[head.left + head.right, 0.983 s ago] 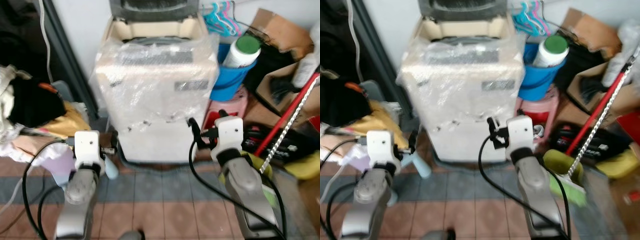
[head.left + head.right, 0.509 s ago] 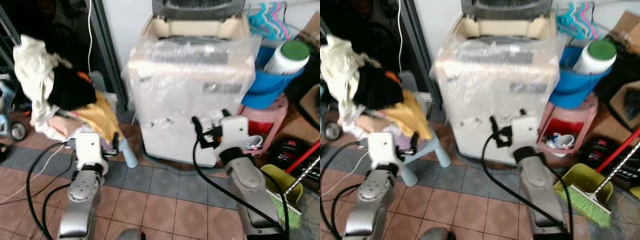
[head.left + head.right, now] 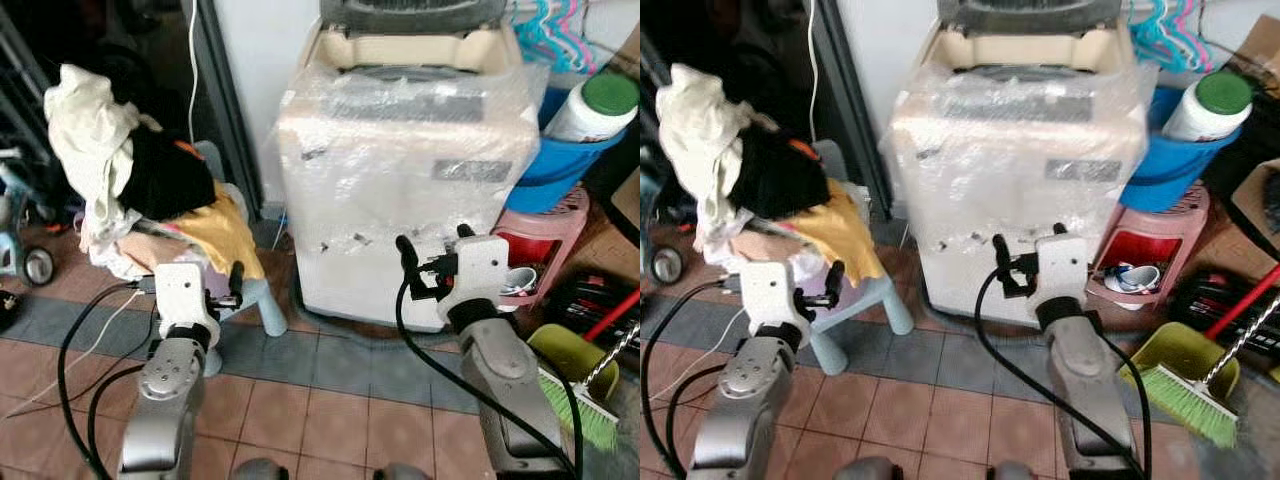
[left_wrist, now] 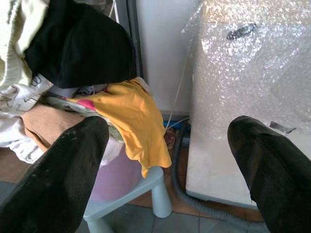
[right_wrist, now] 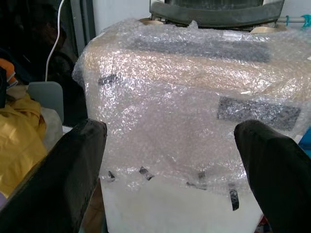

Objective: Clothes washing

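Observation:
A pile of clothes sits on a small pale blue stool at the left: a cream garment on top, a black garment and a yellow garment hanging over the edge. The washing machine, wrapped in bubble wrap with its lid up, stands right of the pile. My left gripper hovers open and empty just in front of the stool. My right gripper hovers open and empty in front of the machine's lower front panel.
A blue bucket holding a white bottle with a green cap rests on a pink stool right of the machine. A green dustpan and broom lie at the right. A grey drain hose runs along the floor. A small wheel shows at far left.
The camera has swung left, bringing the whole clothes pile into sight and sharpening the picture. Both grippers keep their open pose in front of me.

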Tool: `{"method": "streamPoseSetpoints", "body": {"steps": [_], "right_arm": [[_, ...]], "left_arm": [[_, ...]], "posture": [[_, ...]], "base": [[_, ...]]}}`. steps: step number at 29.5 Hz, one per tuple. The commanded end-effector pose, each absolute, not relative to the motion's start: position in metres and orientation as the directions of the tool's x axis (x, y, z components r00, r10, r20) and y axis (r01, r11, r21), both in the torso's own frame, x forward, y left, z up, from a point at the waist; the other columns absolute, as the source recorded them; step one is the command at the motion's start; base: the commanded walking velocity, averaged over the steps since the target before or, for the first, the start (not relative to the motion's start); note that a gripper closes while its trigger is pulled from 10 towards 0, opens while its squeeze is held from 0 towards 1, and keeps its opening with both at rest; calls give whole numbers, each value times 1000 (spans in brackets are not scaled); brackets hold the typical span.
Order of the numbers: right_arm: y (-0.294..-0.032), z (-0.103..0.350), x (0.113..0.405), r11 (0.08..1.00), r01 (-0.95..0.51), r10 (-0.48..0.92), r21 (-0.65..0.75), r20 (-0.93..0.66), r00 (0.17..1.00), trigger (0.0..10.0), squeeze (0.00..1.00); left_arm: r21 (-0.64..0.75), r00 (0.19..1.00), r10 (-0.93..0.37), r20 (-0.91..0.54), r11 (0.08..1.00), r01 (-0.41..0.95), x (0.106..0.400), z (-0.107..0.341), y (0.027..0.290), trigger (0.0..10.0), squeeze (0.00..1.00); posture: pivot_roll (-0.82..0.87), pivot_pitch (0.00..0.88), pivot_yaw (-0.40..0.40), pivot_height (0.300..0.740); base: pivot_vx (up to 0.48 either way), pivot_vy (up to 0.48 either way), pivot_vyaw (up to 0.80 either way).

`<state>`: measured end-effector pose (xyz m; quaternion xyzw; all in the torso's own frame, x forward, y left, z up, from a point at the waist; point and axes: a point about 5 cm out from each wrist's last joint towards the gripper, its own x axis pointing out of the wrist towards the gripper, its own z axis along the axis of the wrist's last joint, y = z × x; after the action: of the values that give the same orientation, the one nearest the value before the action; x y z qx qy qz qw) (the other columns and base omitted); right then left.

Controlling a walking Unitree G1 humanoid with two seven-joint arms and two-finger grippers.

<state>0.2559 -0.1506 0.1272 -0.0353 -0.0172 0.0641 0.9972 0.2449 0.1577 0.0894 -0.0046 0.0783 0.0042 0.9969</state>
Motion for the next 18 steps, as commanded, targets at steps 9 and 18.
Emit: {"method": "streamPoseSetpoints", "body": {"steps": [9, 18], "right_arm": [[-140, 133, 257, 982, -167, 173, -90, 57, 983, 10000, 0], [-136, 136, 257, 973, -205, 213, -104, 68, 975, 10000, 0]], "left_arm": [[19, 993, 24, -112, 1000, -22, 245, 96, 168, 10000, 0], [-10, 993, 23, -117, 1000, -24, 243, 95, 169, 10000, 0]], "posture": [[-13, 0, 28, 740], [-12, 0, 26, 740]], "base": [[0, 267, 356], [101, 0, 798]]}}
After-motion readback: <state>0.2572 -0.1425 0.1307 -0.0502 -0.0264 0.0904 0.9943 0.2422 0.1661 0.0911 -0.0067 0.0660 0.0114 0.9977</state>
